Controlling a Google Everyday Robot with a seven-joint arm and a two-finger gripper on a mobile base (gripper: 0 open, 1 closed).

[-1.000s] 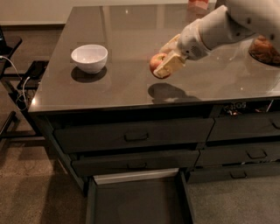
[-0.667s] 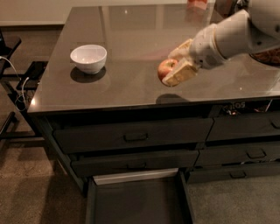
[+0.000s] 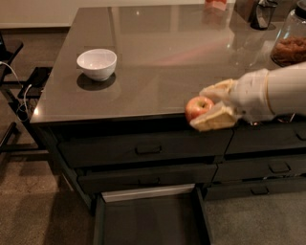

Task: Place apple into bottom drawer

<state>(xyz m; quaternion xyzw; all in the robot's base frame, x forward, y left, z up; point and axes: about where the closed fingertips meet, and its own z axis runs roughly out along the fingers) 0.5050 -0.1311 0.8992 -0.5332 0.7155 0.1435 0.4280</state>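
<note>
My gripper [image 3: 205, 107] is shut on the apple [image 3: 198, 107], a small red apple with yellowish patches. It holds the apple in the air at the front edge of the countertop [image 3: 158, 62], right of centre. The white arm comes in from the right. The bottom drawer [image 3: 150, 222] is pulled open below, dark inside with a pale back rim. It lies below and to the left of the apple.
A white bowl [image 3: 97, 63] stands on the left of the countertop. A glass jar with brown contents [image 3: 290, 45] and a dark object [image 3: 261, 13] stand at the back right. Shut drawer fronts with handles [image 3: 148, 149] are above the open drawer. A dark chair [image 3: 9, 52] is at the left.
The gripper has carried the apple from above the middle of the countertop forward and down to its front edge.
</note>
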